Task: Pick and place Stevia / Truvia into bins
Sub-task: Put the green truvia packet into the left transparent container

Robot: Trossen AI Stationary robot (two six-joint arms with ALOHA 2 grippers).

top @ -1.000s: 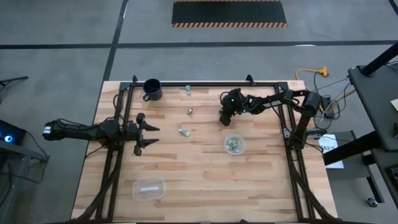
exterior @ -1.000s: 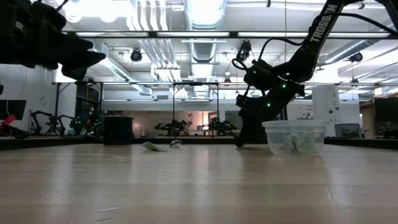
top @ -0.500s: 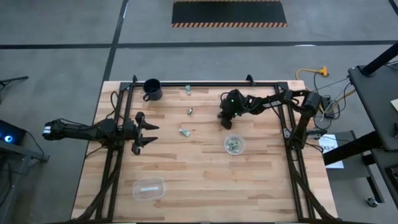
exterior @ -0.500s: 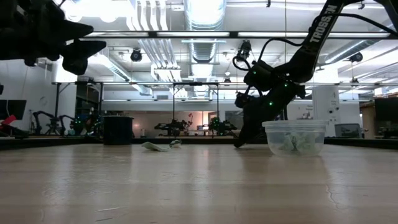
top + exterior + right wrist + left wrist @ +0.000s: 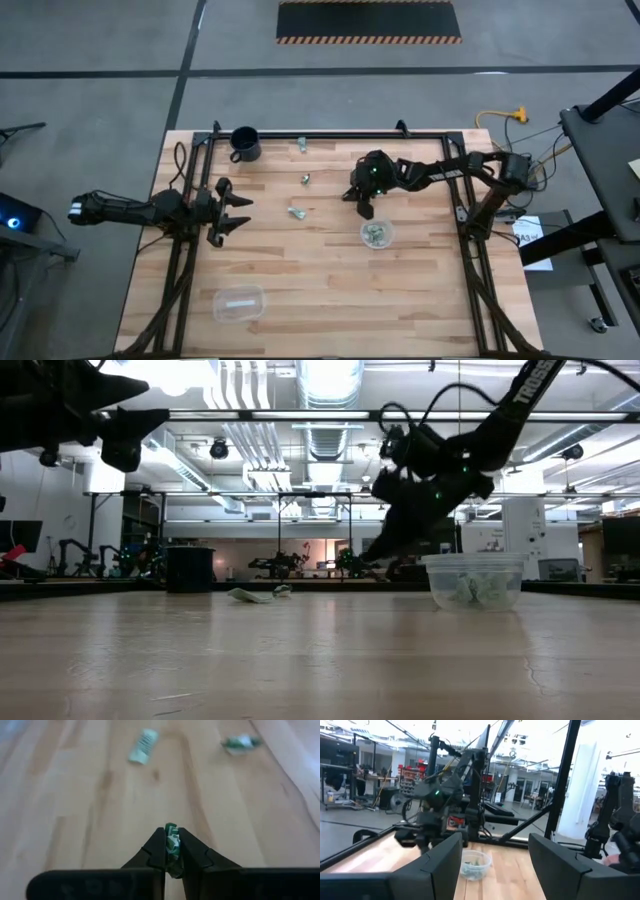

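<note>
**Left wrist view: round bin between the fingers, other arm above it**

The left gripper [image 5: 492, 862] stood with its 2 dark fingers [image 5: 437, 865] apart. Between them, farther off on the wooden table [image 5: 520, 880], sat the round clear bin [image 5: 475, 864] holding green-and-white packets [image 5: 472, 865]. The right arm [image 5: 445, 800] hung above and beside the bin, a green light on it. Black frame posts [image 5: 565, 775] rose behind.

packet [image 5: 172, 845]: crumpled green-white, pinched upright | round bin [image 5: 377, 233]: holds packets
</note>
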